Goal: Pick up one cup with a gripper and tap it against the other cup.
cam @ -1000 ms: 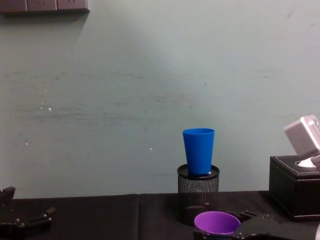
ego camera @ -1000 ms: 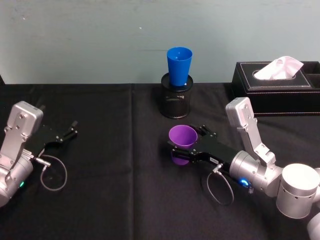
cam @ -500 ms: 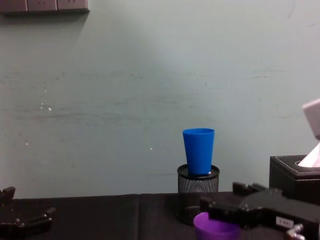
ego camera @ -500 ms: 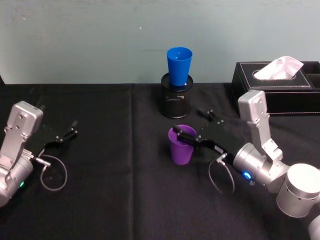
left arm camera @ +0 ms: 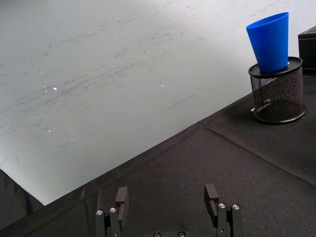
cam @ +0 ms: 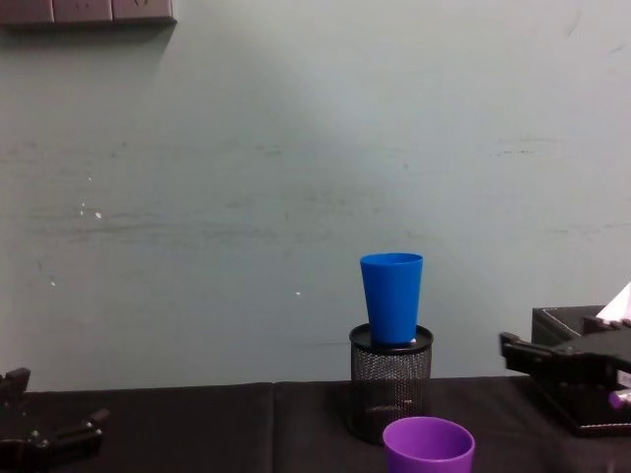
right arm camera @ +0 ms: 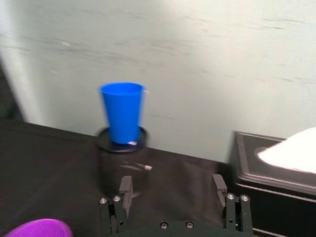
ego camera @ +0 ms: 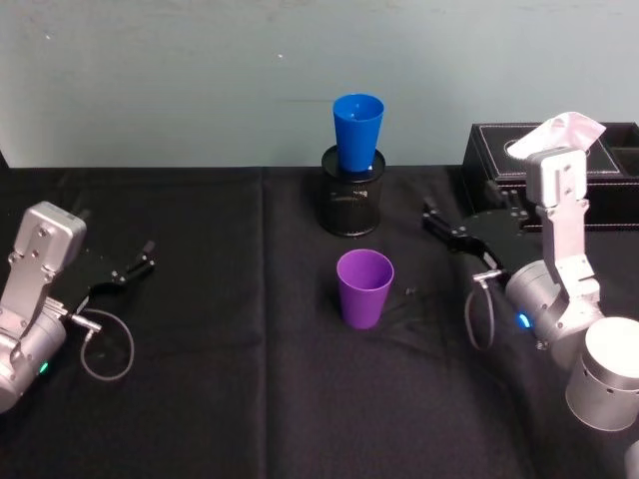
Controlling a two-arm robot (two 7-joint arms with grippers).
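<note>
Purple cup [ego camera: 364, 287] stands released; right hand [ego camera: 446, 227], fingers apart, has withdrawn to its 2 o'clock.

Scuffed pale-green wall [cam: 246, 177], black tablecloth [ego camera: 230, 399]

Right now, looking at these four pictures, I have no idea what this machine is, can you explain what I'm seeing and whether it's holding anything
This is a two-armed robot at a black table. One picture looks down from its head, one looks across from its chest, and two come from cameras on its wrists.

A purple cup stands upright on the table, with nothing touching it. Behind it, a blue cup sits on a black mesh pen holder. A black tissue box is at the back on the robot's right.

The right gripper hangs open to the right of the purple cup and holds nothing. The left gripper rests open at the table's left side, also holding nothing.
</note>
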